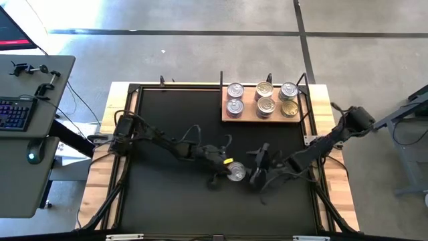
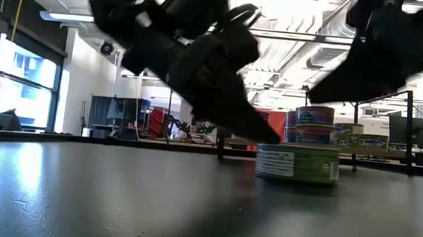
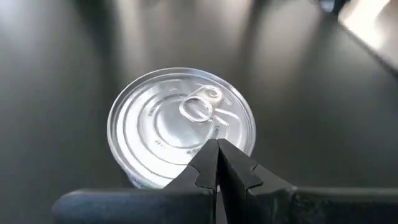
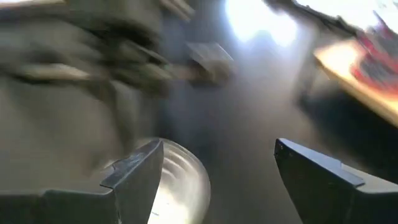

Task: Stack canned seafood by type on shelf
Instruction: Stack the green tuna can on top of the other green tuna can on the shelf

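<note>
Silver-topped round tin with green label [image 1: 236, 173] alone on black table [image 1: 167, 201], well apart from light-brown wooden shelf [image 1: 227, 118]. Left gripper [image 3: 217, 151] clenched empty above lid; right gripper [image 4: 214, 168] spread wide beside. Risk: colliding arms, tin knocked aside.

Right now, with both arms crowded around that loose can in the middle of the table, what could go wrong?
1. The shut left gripper hangs right over the can; it could nudge it away.
2. The open right gripper sits close beside it, so the arms could collide.
3. The shelf already holds stacked cans; a careless placement could topple them.
</note>
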Motion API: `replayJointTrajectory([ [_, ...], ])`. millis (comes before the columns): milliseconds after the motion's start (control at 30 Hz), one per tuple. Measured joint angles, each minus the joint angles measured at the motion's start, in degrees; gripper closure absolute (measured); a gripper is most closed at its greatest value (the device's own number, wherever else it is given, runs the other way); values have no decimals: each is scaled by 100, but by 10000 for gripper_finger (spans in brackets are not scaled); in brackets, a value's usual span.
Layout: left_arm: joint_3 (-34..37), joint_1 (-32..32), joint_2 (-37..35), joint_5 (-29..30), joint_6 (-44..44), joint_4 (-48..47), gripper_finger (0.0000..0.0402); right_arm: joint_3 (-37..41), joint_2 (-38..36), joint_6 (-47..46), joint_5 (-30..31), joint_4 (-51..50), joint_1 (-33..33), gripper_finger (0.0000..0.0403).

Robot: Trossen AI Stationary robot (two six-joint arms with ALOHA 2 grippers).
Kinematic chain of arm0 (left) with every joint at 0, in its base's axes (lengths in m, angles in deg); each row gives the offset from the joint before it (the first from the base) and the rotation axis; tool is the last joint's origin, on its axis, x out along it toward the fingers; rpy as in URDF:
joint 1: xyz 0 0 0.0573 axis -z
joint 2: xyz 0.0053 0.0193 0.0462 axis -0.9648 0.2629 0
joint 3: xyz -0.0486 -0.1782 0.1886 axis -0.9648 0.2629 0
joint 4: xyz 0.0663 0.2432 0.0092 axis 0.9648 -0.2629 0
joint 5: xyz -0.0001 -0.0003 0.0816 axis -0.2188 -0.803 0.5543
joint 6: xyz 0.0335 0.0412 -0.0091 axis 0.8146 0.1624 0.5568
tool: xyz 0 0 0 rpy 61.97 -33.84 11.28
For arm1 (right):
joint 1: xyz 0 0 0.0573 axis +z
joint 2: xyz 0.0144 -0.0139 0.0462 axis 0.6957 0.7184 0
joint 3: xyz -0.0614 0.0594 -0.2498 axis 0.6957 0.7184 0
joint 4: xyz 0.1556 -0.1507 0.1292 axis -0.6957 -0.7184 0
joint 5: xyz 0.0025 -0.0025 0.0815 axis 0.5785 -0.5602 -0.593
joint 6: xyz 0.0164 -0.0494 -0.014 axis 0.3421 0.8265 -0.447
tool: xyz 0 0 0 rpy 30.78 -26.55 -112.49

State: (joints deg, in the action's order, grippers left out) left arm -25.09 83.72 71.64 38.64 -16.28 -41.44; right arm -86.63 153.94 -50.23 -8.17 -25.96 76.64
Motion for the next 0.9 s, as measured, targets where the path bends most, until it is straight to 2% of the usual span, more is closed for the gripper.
replayJointTrajectory([
  [133,-728,90,-92,461,633,-1452,401,5,-11,-1598,-141,-1554,-266,103],
  [200,-994,138,-101,462,799,-1957,401,5,166,-2055,-421,-1909,-409,103],
  [333,-1084,152,-13,-730,1380,-2637,401,9,655,-1977,-895,-1588,-607,103],
  [400,-1041,153,62,-784,1498,-2640,401,9,869,-1671,-1185,-1124,-678,103],
  [500,-1043,68,205,-213,1476,-2547,401,6,997,-1378,-1653,-673,-688,103],
  [633,-1036,-14,142,558,1145,-2727,401,16,822,-1780,-1905,-1035,-449,103],
  [733,-1047,-179,-94,1464,1058,-3273,401,-10,653,-2188,-2087,-1064,-41,103],
  [833,-1047,-218,-371,2627,902,-4051,401,0,648,-2105,-1987,-818,414,103],
  [900,-1047,-192,-501,3005,758,-4492,401,-2,643,-1998,-1880,-580,677,103],
])
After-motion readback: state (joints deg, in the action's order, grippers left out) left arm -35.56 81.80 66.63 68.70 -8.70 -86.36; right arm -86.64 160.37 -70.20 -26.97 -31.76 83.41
